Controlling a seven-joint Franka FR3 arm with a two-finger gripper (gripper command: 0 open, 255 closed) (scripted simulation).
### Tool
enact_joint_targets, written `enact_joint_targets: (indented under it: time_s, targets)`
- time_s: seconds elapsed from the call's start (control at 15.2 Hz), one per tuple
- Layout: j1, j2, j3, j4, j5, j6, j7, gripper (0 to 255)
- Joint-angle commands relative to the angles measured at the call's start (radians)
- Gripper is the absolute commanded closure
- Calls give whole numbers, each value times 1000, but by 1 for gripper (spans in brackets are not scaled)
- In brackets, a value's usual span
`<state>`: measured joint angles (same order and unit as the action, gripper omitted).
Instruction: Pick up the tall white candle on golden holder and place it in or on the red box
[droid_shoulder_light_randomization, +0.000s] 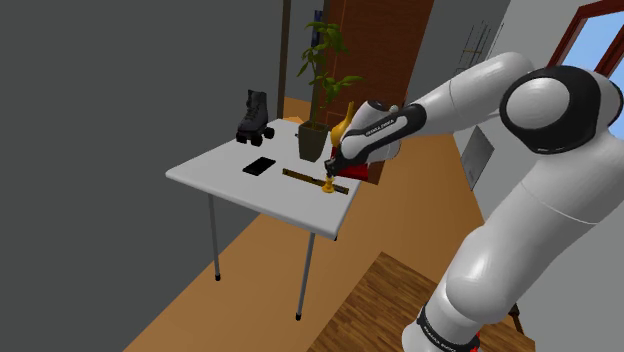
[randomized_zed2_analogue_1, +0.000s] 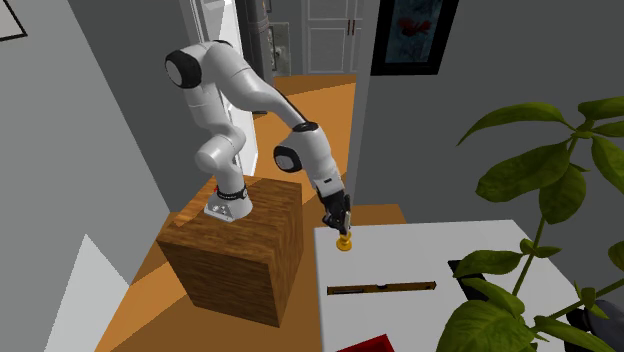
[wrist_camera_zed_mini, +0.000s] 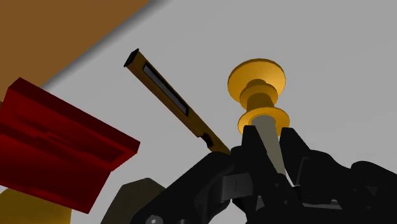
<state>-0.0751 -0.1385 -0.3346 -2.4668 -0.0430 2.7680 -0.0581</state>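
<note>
Grey walls and a brown wooden floor surround a white table (droid_shoulder_light_randomization: 215, 170) on thin metal legs. The second exterior view shows the white Franka arm (randomized_zed2_analogue_1: 240, 90) rising from a wooden box stand (randomized_zed2_analogue_1: 235, 255) and bending down to the table's corner. The shoulder view adds a green potted plant (droid_shoulder_light_randomization: 322, 75), a black roller skate (droid_shoulder_light_randomization: 255, 117) and a flat black slab (droid_shoulder_light_randomization: 259, 166) farther along the tabletop. A red box (wrist_camera_zed_mini: 57, 153) lies near a long wooden spirit level (wrist_camera_zed_mini: 172, 95).

The wrist view makes the grip plain. The black two-finger gripper (wrist_camera_zed_mini: 270, 132) pinches the tall whitish candle (wrist_camera_zed_mini: 270, 145), with a finger (wrist_camera_zed_mini: 249, 143) pressed on each side of its shaft. Its golden holder (wrist_camera_zed_mini: 257, 89) sits beyond the fingertips, beside the level's end, at the table edge nearest the stand.
</note>
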Motion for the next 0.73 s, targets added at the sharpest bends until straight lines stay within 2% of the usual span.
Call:
enact_joint_targets:
  time_s: [0.0, 0.66]
  targets:
    - [-3, -18, 6, 12, -13, -30, 12, 255]
    - [-14, -97, 23, 81, -45, -176, 37, 255]
